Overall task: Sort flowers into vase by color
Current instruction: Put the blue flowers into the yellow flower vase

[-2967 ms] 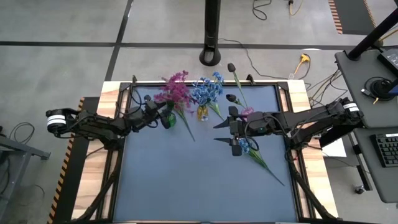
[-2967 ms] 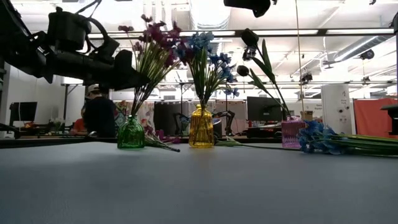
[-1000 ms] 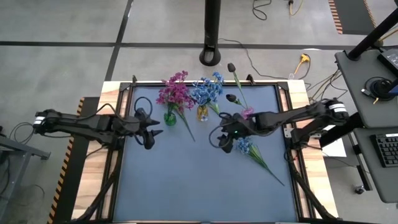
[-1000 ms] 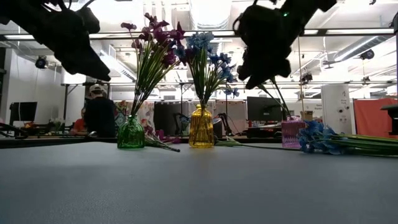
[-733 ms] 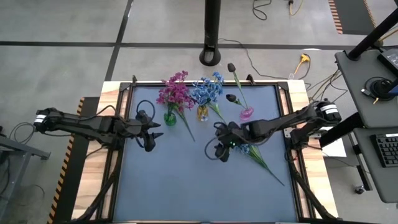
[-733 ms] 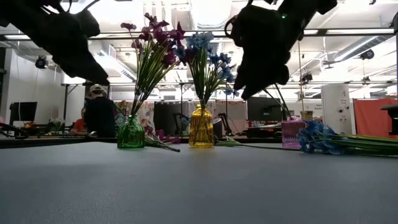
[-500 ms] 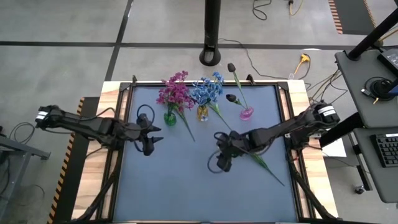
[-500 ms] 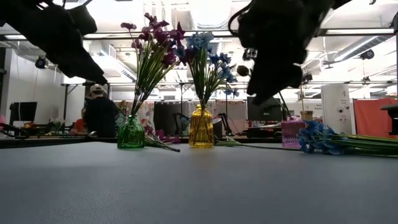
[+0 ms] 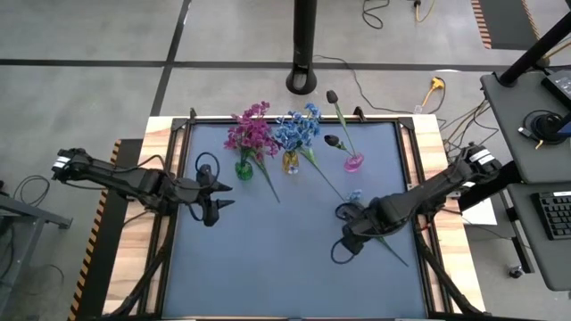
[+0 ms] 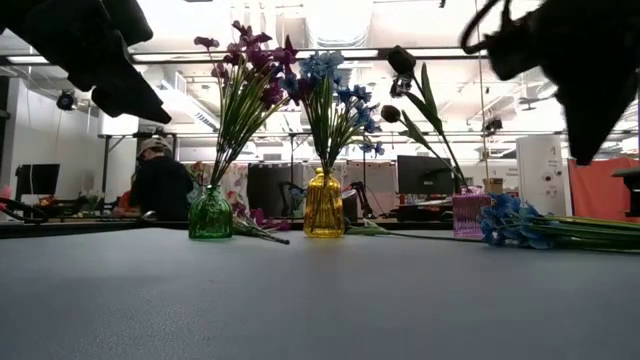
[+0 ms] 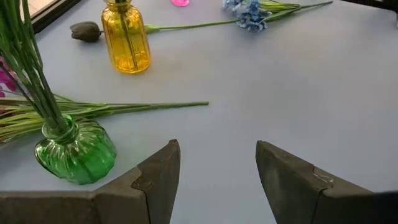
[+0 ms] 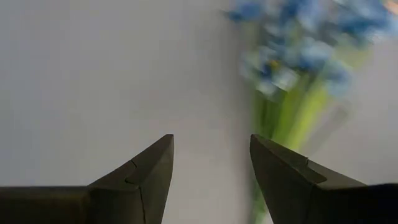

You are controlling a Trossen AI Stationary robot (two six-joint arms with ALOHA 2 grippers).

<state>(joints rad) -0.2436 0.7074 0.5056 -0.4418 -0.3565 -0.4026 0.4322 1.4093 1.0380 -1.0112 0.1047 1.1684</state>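
Sorting is judged mostly done: magenta flowers (image 9: 251,131) stand in the green vase (image 9: 244,169), blue flowers (image 9: 298,127) in the yellow vase (image 9: 291,163), while a blue sprig (image 9: 355,195) and a magenta sprig (image 9: 268,183) lie on the table (image 9: 268,259), the right gripper (image 9: 350,242) beside the former and the left gripper (image 9: 219,193) empty, jaws of both apart.

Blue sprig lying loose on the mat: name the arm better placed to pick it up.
Right. The right gripper hangs open beside the blue sprig, which shows in the right part of its wrist view; the left gripper, also open, sits by the green vase.
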